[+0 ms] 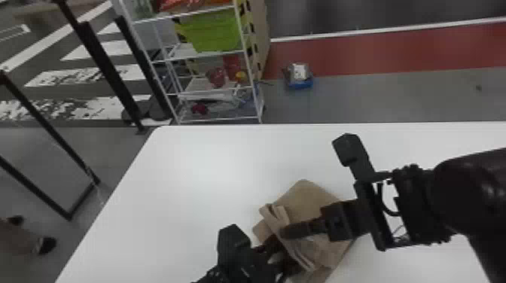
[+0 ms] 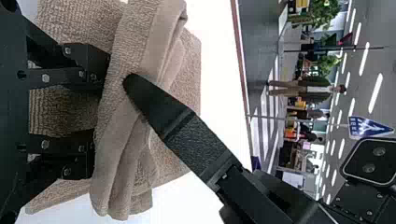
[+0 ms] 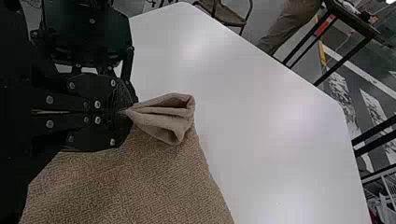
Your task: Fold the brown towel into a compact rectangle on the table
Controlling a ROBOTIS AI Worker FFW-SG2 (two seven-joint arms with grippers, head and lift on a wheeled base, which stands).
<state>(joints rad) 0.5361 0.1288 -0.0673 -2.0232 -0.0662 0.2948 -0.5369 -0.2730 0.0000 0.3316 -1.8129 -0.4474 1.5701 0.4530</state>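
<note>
Evidently the right gripper (image 3: 126, 112) had its fingers closed on a pinch of the brown towel (image 1: 307, 199), the cloth puckering into a small pleated tuck (image 3: 166, 116) just beyond the tips. The left gripper (image 2: 99, 112) stood with its fingers parted, close over the same towel, a thick doubled band (image 2: 140, 51) of cloth lying across in front of them. Around the two grippers the towel lay askew on the white table (image 1: 180, 195), right of centre in the head view, one rounded corner pointing away from the robot and the nearer part rumpled into layers. A white wire rack (image 1: 222, 119) stood past the table's far edge. It looked like the middle of the folding: the cloth was already doubled in places, but far from a neat rectangle. The next move seemed to call for carrying the pinched layer across and laying it down flat, edges matched, with the left gripper steadying or taking up the loose band, lest the lower layers drag along and bunch.
</note>
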